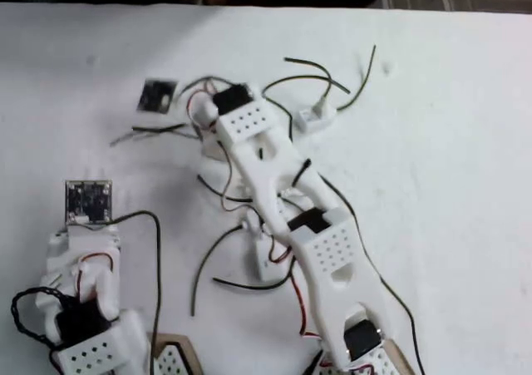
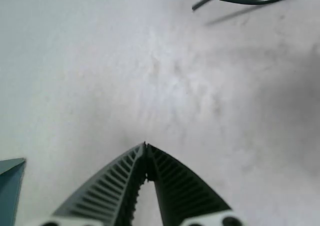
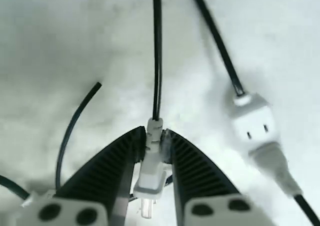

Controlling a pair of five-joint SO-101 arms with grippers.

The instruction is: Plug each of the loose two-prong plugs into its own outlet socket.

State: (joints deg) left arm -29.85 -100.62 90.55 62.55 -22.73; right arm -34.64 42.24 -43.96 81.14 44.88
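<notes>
Clamped between the fingers (image 3: 115, 171) of the right gripper (image 3: 154, 133), a white two-prong plug (image 3: 150, 173) trails its black cord (image 3: 157, 50); left gripper (image 2: 146, 147) fingers sit pressed together, empty, over the surface (image 2: 100, 60).

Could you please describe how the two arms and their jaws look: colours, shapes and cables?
The left arm and right arm have white plastic shells with grids of small holes, black motors, thin red wires and black cables. The left gripper and right gripper have dark, triangular jaws, ribbed inside, on white bases with round holes.
</notes>
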